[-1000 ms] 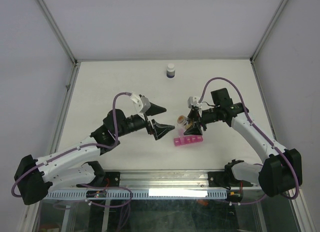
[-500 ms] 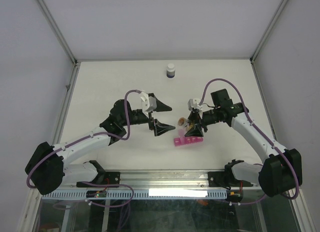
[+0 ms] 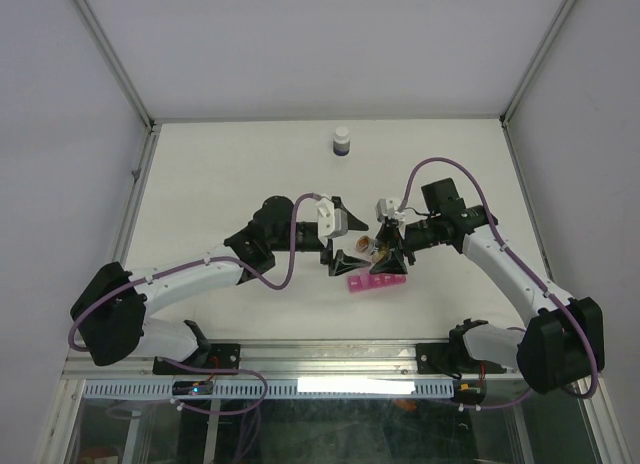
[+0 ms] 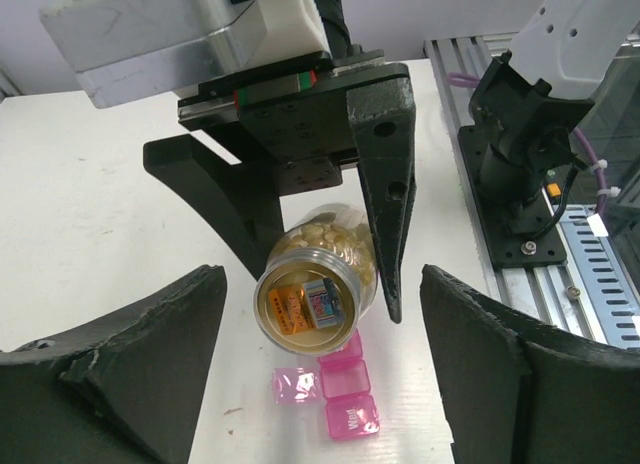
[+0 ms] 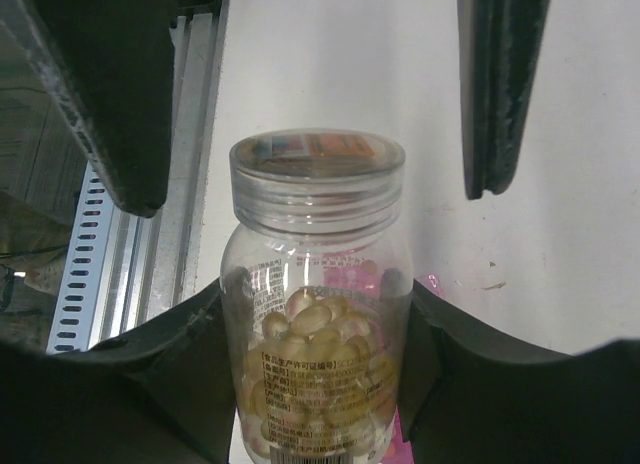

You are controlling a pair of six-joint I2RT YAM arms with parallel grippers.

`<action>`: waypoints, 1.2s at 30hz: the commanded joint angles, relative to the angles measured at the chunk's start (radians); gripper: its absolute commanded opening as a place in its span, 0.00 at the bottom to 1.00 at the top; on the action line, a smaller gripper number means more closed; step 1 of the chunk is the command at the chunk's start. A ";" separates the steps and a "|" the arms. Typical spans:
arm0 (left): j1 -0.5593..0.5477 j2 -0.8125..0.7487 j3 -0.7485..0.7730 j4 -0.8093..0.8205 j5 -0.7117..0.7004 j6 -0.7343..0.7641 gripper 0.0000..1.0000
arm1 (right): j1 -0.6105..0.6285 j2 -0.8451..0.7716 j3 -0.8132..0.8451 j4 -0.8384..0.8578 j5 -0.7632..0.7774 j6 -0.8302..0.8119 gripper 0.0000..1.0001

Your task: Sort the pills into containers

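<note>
My right gripper is shut on a small clear bottle of yellow-orange pills. It holds the bottle tilted, with the threaded neck pointing at the left arm, just above the pink pill organiser. In the right wrist view the bottle sits between my right gripper's fingers. My left gripper is open, with a finger on either side of the bottle's neck end. In the left wrist view the left gripper frames the bottle, and the organiser lies below it with one lid flipped open.
A dark bottle with a white cap stands at the back of the white table. The aluminium rail and the arm bases run along the near edge. Frame posts stand at the table's sides.
My left gripper has moved right, from well apart to around the bottle's neck end, staying open. My right gripper and the bottle have barely moved.
</note>
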 commanded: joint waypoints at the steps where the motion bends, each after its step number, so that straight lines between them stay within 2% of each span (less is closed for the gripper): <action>1: 0.001 -0.008 0.041 -0.014 -0.022 0.066 0.76 | -0.003 -0.007 0.039 0.002 -0.044 -0.021 0.00; 7: 0.000 0.007 0.056 -0.039 -0.025 0.072 0.64 | -0.003 -0.007 0.039 0.001 -0.045 -0.021 0.00; 10: 0.001 0.015 0.066 -0.046 -0.006 0.059 0.46 | -0.003 -0.009 0.040 0.001 -0.044 -0.021 0.00; 11: 0.001 0.014 0.071 -0.045 0.003 0.048 0.36 | -0.003 -0.007 0.039 0.001 -0.044 -0.021 0.00; 12: 0.001 0.017 0.075 -0.041 0.007 0.029 0.20 | -0.003 -0.006 0.040 0.001 -0.044 -0.020 0.00; 13: 0.001 0.017 0.077 -0.035 0.009 0.006 0.11 | -0.003 -0.007 0.041 0.001 -0.043 -0.020 0.00; 15: 0.001 0.014 0.077 -0.024 0.015 -0.047 0.00 | -0.003 -0.006 0.042 0.003 -0.042 -0.016 0.00; 19: -0.011 -0.009 0.062 0.000 -0.108 -0.298 0.00 | -0.005 -0.007 0.041 0.024 -0.028 0.014 0.00; 21: -0.041 -0.043 0.038 0.022 -0.232 -0.470 0.00 | -0.005 -0.004 0.042 0.040 -0.019 0.036 0.00; 24: -0.115 -0.096 0.006 0.033 -0.492 -0.711 0.00 | -0.004 0.003 0.042 0.055 -0.008 0.060 0.00; 27: -0.144 -0.102 0.041 -0.080 -0.588 -0.897 0.00 | -0.005 0.009 0.044 0.059 -0.006 0.070 0.00; 29: -0.149 -0.095 0.073 -0.134 -0.593 -0.927 0.00 | -0.005 0.008 0.044 0.064 -0.004 0.076 0.00; 32: -0.152 -0.090 0.080 -0.125 -0.572 -0.920 0.02 | -0.005 0.008 0.043 0.067 -0.001 0.083 0.00; 34: -0.152 -0.088 0.081 -0.126 -0.566 -0.888 0.39 | -0.005 0.007 0.042 0.068 -0.001 0.084 0.00; 36: -0.152 -0.095 0.070 -0.116 -0.559 -0.850 0.60 | -0.006 0.005 0.044 0.068 -0.002 0.086 0.00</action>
